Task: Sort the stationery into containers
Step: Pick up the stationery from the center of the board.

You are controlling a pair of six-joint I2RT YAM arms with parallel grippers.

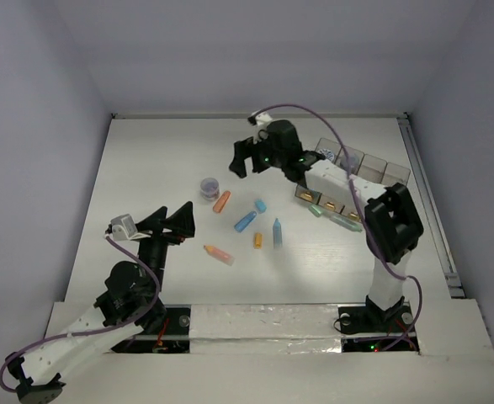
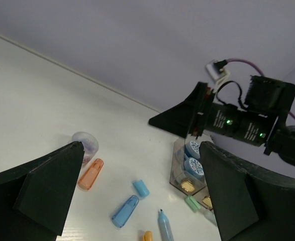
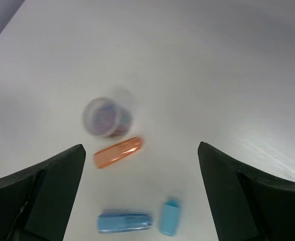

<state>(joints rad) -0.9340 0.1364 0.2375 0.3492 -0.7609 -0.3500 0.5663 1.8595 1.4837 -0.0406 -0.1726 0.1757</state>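
r pincer (image 1: 248, 158) wide open, empty, over clear tub (image 3: 108, 118) & orange stick (image 3: 118, 151) on surface (image 1: 146, 168), apart from organiser box (image 1: 381, 168). l pincer (image 1: 169, 220) wide open, empty too. tub prob light, stiff, slick: grip across round wall. stick may roll; pinch mid-body.

Top view sits high behind the arm bases, looking down and forward over the whole white desk (image 1: 146, 168), far off. Left wrist camera rides low at the near left, facing far-right across the desk. The left jaws frame its bottom corners, and it catches the clear plastic organiser box (image 2: 178, 176) and the black right arm (image 2: 237, 125). Right wrist camera hangs close above the middle, staring steeply down between the right jaws. All three share the round clear tub with purple contents (image 3: 107, 118) and the short orange capsule stick (image 3: 118, 151) beside it.
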